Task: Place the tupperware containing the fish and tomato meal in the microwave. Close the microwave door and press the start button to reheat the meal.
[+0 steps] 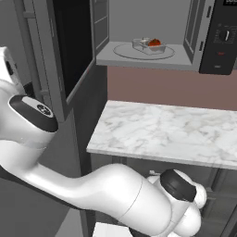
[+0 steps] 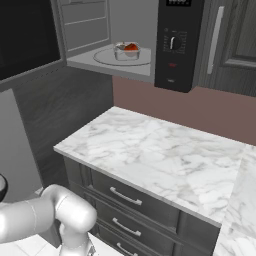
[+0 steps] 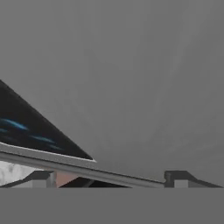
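Note:
The microwave [image 1: 217, 41] hangs above the counter with its door [image 1: 69, 51] swung wide open to the left; the door [image 2: 25, 40] also appears in the right base view. Inside, on the round glass turntable [image 1: 125, 52], rests the translucent tupperware [image 1: 149, 46] with the red tomato piece [image 1: 154, 42] and a pale fish piece. The tupperware [image 2: 126, 51] sits in the middle of the cavity. The black control panel with its knob [image 2: 174, 43] is on the right. My gripper [image 3: 109, 179] is open, its fingertips [image 3: 41, 177] wide apart with nothing between, facing a flat grey surface and a dark glossy panel [image 3: 30, 131].
A white marble counter [image 1: 171, 129] lies below the microwave, with dark drawers [image 2: 130, 200] under it and a dusky pink wall behind. My arm folds low in front of the counter's left end. A dark cabinet [image 2: 235, 35] stands right of the microwave.

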